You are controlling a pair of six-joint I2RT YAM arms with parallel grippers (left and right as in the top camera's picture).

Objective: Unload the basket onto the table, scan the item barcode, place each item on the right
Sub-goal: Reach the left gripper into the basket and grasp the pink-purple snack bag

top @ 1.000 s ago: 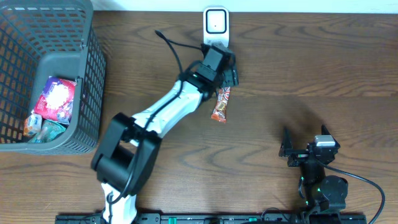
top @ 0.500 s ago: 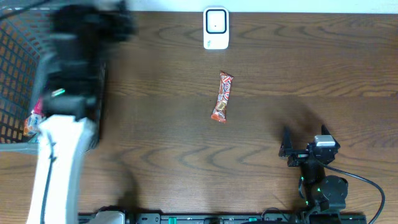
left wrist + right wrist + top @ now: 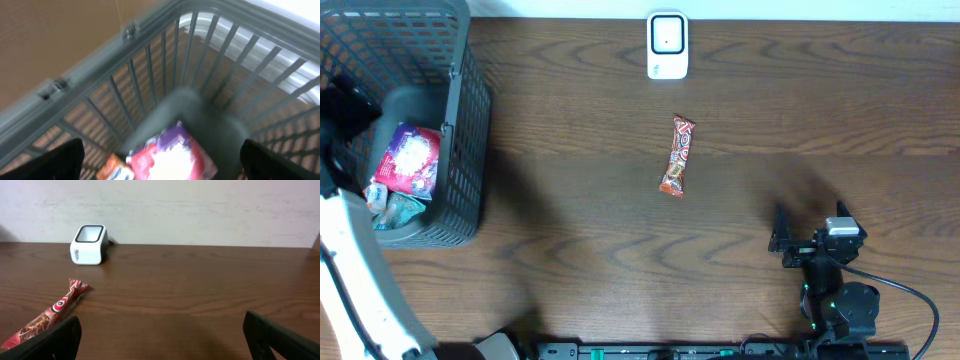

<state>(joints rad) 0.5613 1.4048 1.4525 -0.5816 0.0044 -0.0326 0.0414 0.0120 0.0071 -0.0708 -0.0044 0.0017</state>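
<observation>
left wrist view shows the left gripper [image 3: 164,167] spread wide and empty over the basket [image 3: 150,65], the purple-red packet [image 3: 175,150] just below between its fingers, so it should drop straight, clear of the bars, before pinching.

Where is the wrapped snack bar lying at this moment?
In the overhead view the snack bar lies near the middle of the table, a little nearer the robot than the white scanner and well right of the basket.
</observation>
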